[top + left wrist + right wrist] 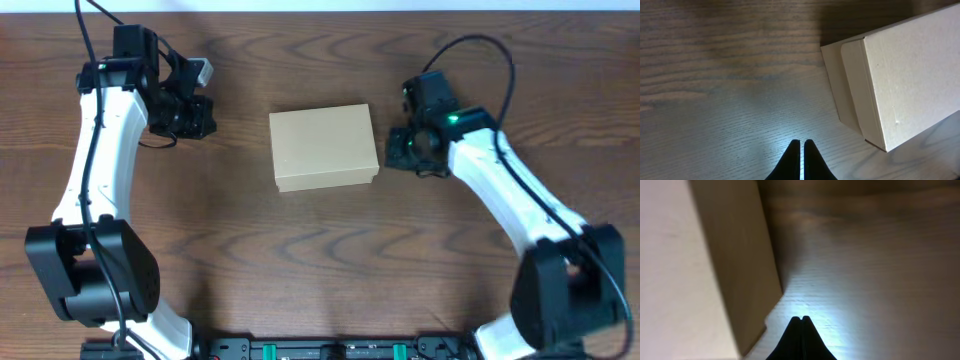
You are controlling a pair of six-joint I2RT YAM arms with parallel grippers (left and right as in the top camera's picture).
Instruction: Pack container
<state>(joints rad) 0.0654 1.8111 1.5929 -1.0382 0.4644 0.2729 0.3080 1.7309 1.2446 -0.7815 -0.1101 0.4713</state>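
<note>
Tan-brown cardboard forms the container (323, 147), which is set flat near the middle of the dark wooden tabletop (300, 270). Its lid is folded down and its plain top is turned up to the overhead camera. Its long sides run roughly left to right, turned a little out of line with the tabletop's edges.

The left tool (190, 112) is carried at the end of the white left arm (95, 150). It is well apart from the container, off to its left and a little farther back. In the left wrist view its two black fingers (791, 162) are pressed together with only a hairline of light between them, and nothing is held. They are pointed over bare wood. The container is seen ahead of them and to the right, its pale top and an overlapping side flap (837, 85) shown at a slant.

The right tool (405, 148) is placed just beside the container's right end. It is carried by the white right arm (510, 190), on which a small green light (455, 120) is lit. In the right wrist view its fingers are closed to a single black point and nothing is gripped. The container's shaded side wall (735, 265) is seen close on their left. A narrow strip of lit tabletop lies between the fingertips and the container's near corner, so the two are apart.
</note>
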